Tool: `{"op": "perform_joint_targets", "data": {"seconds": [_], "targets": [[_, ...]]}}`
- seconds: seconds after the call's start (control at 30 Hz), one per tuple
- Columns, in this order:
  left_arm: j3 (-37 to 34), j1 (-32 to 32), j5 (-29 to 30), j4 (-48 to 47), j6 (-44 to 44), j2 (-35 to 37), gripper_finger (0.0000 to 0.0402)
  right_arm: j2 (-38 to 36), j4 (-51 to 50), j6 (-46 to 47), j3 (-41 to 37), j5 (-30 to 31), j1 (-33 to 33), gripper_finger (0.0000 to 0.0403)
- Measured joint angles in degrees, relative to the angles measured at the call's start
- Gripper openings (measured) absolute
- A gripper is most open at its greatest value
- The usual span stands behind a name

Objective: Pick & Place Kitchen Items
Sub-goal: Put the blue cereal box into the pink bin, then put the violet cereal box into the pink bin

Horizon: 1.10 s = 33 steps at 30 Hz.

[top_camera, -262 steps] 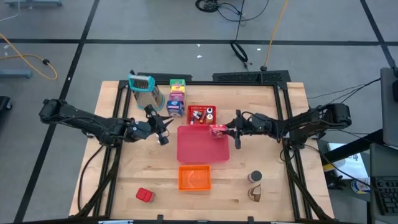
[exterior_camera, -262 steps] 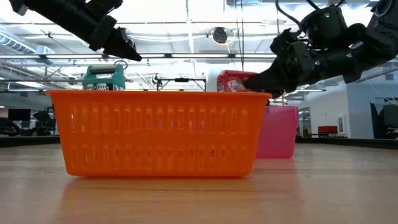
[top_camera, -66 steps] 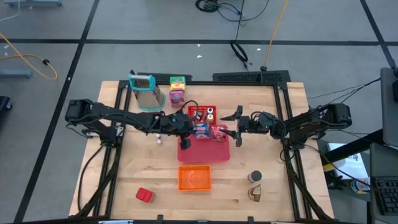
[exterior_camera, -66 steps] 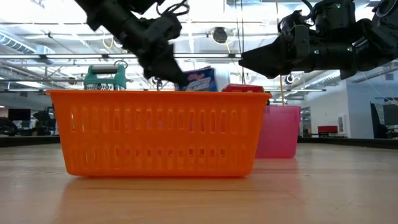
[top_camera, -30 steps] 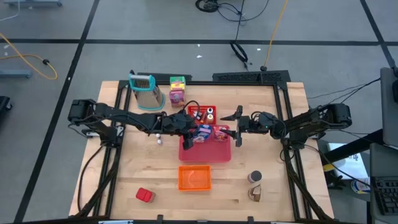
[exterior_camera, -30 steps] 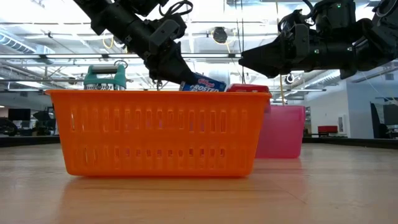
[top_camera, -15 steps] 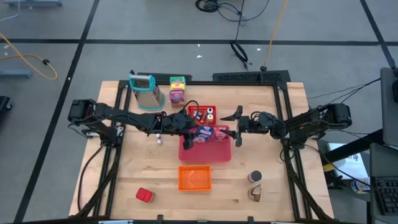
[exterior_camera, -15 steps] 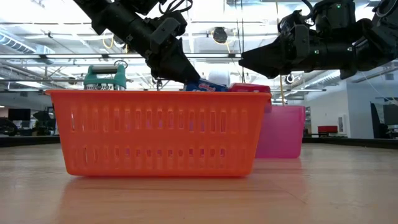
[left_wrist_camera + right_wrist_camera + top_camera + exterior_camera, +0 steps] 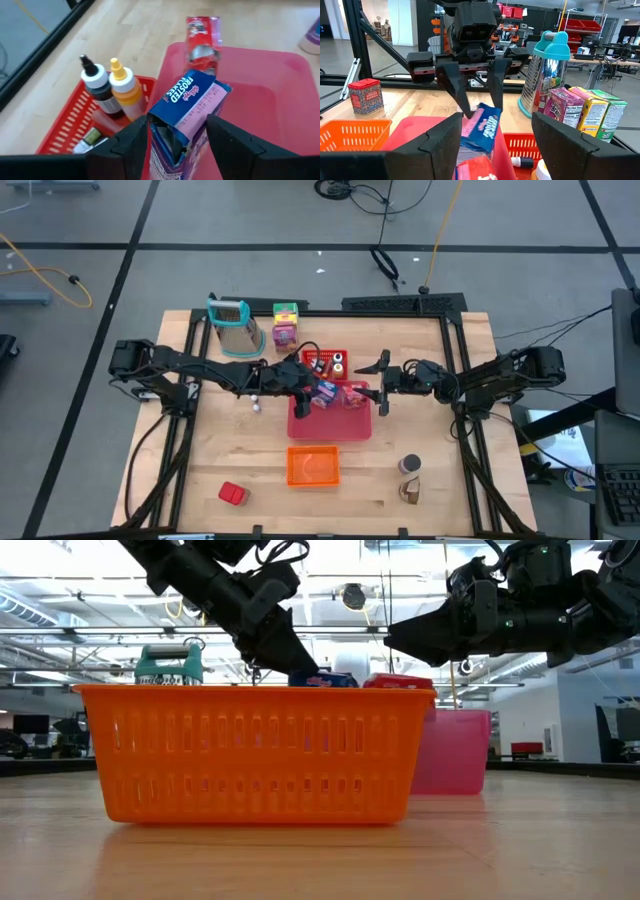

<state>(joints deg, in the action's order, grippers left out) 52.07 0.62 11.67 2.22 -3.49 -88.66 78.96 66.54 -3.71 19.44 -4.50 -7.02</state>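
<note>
My left gripper hangs over the pink tray, slanting down, its fingers open on either side of a blue cereal box. The box leans in the tray, lower end down. A red box lies just beyond it, at the tray's right end. My right gripper stands open and level by the tray's right edge, holding nothing. Green, yellow and purple boxes stand at the far edge. My left gripper's fingers flank the upper end of the blue cereal box, coming from the table's left and slanting down. I cannot tell whether they touch it. The box stands tilted with its lower end in the pink tray.
A red basket with squeeze bottles sits just behind the pink tray, and an orange basket in front of it. A grater stands at the far left. A red block, a jar and a brown piece lie near the front.
My left gripper's fingers have spread apart while the arm moved right and lower. The blue cereal box has sunk and tipped lower in the pink tray; in the low view only its top now shows above the orange basket's rim.
</note>
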Motion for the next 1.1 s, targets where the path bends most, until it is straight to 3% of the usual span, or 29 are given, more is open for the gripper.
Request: {"op": "perform_joint_targets", "data": {"seconds": [0.43, 0.5, 0.63, 0.7, 0.9, 1.1], "targets": [[-0.02, 0.00, 5.78, -0.96, 1.84, 5.89, 0.0202, 0.02, -0.53, 0.01, 0.00, 0.01, -0.01, 0.0233], [0.00, -0.02, 10.36, -1.38, 2.20, 6.95, 0.0202, 0.02, -0.80, 0.01, 0.00, 0.00, -0.01, 0.0233], [0.00, 0.81, 24.94, -6.07, 2.43, 8.32, 0.0202, 0.02, -0.85, 0.01, 0.00, 0.01, 0.01, 0.0233], [0.00, 2.00, 28.59, -8.89, 1.46, 9.00, 0.0202, 0.02, -0.89, 0.01, 0.00, 0.00, 0.00, 0.0233], [0.00, 7.14, 28.49, -16.27, -7.23, 9.01, 0.0202, 0.02, -1.29, 0.01, 0.00, -0.01, 0.01, 0.0233], [-0.02, 12.06, 24.43, -22.19, -14.20, 9.00, 0.0202, 0.02, -1.29, -0.04, 0.00, 0.01, 0.01, 0.0233]]}}
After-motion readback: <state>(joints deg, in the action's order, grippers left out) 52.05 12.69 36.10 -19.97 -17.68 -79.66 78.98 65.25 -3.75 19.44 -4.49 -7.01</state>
